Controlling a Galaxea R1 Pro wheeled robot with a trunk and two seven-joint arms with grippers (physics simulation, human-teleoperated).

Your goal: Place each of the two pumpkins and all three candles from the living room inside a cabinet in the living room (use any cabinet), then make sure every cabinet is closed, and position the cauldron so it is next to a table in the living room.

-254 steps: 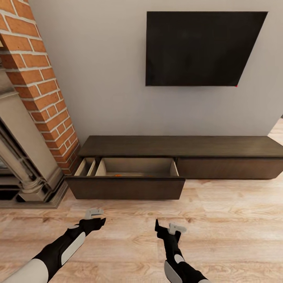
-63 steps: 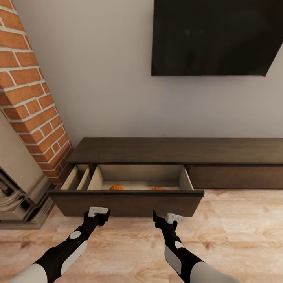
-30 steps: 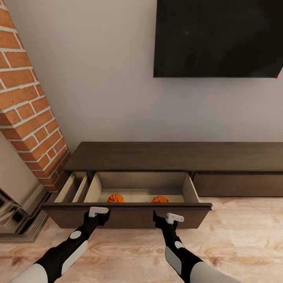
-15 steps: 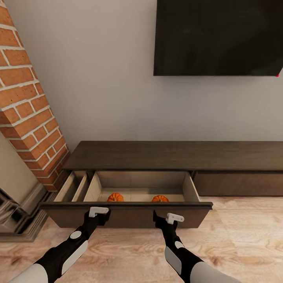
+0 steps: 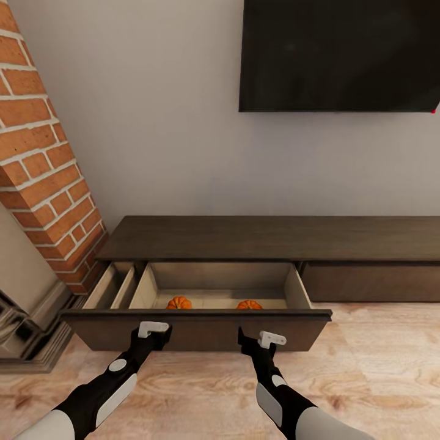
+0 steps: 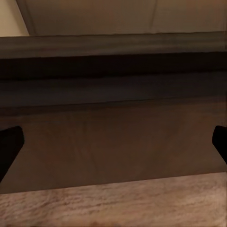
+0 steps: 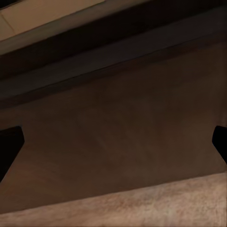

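Closing comes next: both pumpkins (image 5: pixel 179 302) lie in the drawer (image 5: pixel 195 327); my left tool (image 5: pixel 153 330) and right tool (image 5: pixel 263 338), fingers apart, must push its front.

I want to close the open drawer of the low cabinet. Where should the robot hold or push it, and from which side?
The drawer front is flat and shows no handle, so pushing suits better than gripping. Come from the room side, where both end effectors, left and right, already face it. Press each on its own half of the panel, so it probably slides in straight. The two pumpkins lie inside.
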